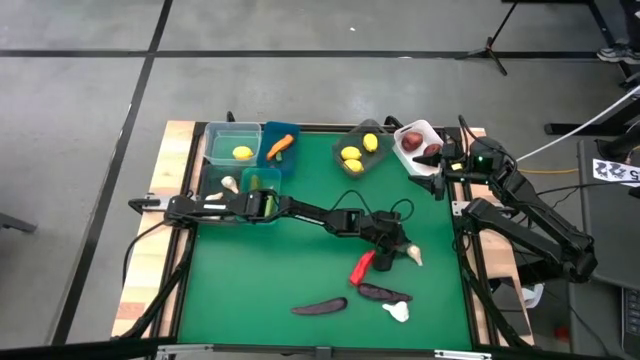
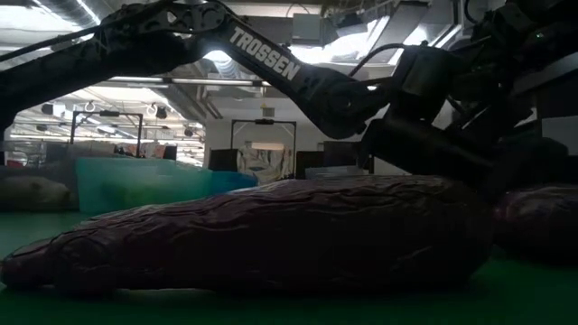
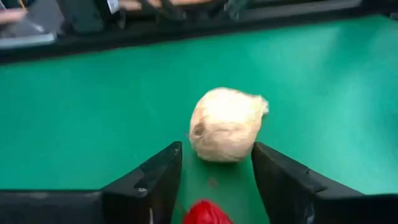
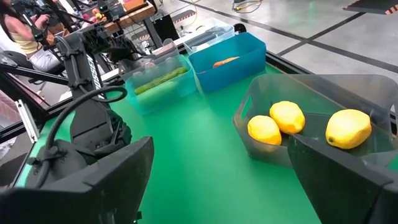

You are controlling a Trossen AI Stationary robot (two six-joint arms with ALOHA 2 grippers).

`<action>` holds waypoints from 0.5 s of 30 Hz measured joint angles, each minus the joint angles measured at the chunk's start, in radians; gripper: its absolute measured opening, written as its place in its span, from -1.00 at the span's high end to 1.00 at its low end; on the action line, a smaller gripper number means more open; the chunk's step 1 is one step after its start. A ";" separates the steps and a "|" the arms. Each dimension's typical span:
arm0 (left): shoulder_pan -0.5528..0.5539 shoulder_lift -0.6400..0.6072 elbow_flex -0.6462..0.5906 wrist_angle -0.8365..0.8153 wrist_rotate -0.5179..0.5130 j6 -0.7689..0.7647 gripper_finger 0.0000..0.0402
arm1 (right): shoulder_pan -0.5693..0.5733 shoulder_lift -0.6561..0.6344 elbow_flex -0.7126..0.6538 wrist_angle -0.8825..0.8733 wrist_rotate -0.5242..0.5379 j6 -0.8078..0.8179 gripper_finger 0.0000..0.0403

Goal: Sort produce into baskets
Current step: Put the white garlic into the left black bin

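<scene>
My left gripper (image 1: 398, 250) is open and low over the green mat at centre right. Its fingers stand on either side of the near end of a white garlic bulb (image 3: 227, 124), which also shows in the high view (image 1: 411, 256). A red pepper (image 1: 362, 266) lies just beside the gripper, and its tip shows between the fingers (image 3: 205, 214). Two dark eggplants (image 1: 318, 307) (image 1: 385, 293) and a second garlic bulb (image 1: 397, 312) lie nearer the front edge. My right gripper (image 4: 217, 180) is open and empty, beside the white basket (image 4: 311, 93) that holds red potatoes (image 4: 286, 115). My left gripper has its open fingers (image 3: 152, 177) low on either side of the garlic bulb's near end (image 3: 217, 155), coming level along the mat. The bulb lies on the mat. I cannot tell whether a finger touches it.
Along the far edge stand a clear green basket (image 1: 225, 135) with a lemon, a blue one (image 1: 272, 135) with a carrot, a teal one (image 1: 262, 180) with a cucumber, and a white one (image 1: 420, 128) with red pieces. A garlic bulb (image 1: 229, 184) lies in a dark grey basket beside them. One eggplant (image 2: 271, 235) fills the low view.
</scene>
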 joint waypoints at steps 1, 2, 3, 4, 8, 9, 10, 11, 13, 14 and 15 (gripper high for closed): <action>0.000 0.000 0.000 0.010 0.000 0.000 0.08 | 0.000 0.000 0.000 0.000 0.000 0.000 -0.83; -0.001 0.000 0.000 0.018 0.000 0.001 0.10 | 0.000 0.000 0.000 0.000 0.000 0.000 -0.83; -0.002 0.000 0.000 0.020 0.000 0.003 0.11 | 0.000 0.000 0.000 0.000 0.000 0.000 -0.83; -0.002 0.000 0.000 0.019 0.000 0.009 0.13 | 0.000 0.000 0.000 0.000 0.000 0.000 -0.83; -0.004 0.000 0.000 0.017 -0.001 0.016 0.24 | 0.000 0.000 0.000 0.000 0.000 0.000 -0.83; -0.004 0.000 0.000 0.017 0.000 0.016 0.28 | 0.000 0.000 0.000 0.000 0.000 0.000 -0.83; -0.004 0.000 0.000 0.016 -0.001 0.016 0.32 | 0.000 0.000 0.000 0.000 0.000 0.000 -0.83; -0.004 0.000 0.000 0.015 0.000 0.016 0.37 | 0.000 0.000 0.000 0.000 0.000 0.000 -0.83; -0.004 0.000 0.000 0.014 0.000 0.016 0.47 | 0.000 0.000 0.000 0.000 0.000 0.000 -0.83; -0.004 0.000 0.000 0.015 0.000 0.016 0.53 | 0.000 0.000 0.000 0.000 0.000 0.000 -0.83; -0.004 0.000 0.000 0.015 0.000 0.016 0.58 | 0.000 0.000 0.000 0.000 0.000 0.000 -0.83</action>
